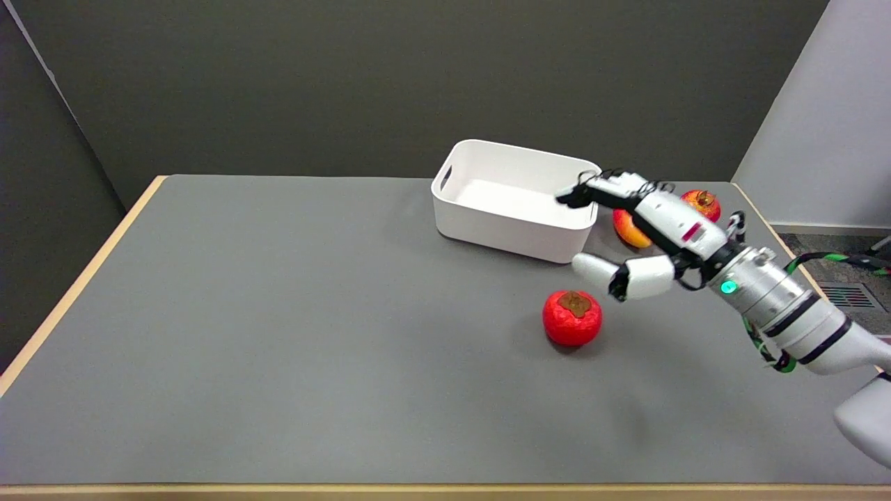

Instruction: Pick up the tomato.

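Observation:
The tomato (572, 318) is a round red fruit with a brown calyx on top, sitting on the grey table (278, 334) right of centre. My right hand (644, 229) hovers in the air just up and right of it, open, with the thumb low and the other fingers stretched toward the white bin. Nothing is in the hand and it does not touch the tomato.
A white rectangular bin (516, 200) stands behind the tomato. A red-orange mango (628, 229) lies right of the bin, partly hidden by my hand, and a red pomegranate (702, 204) sits farther right near the table's right edge.

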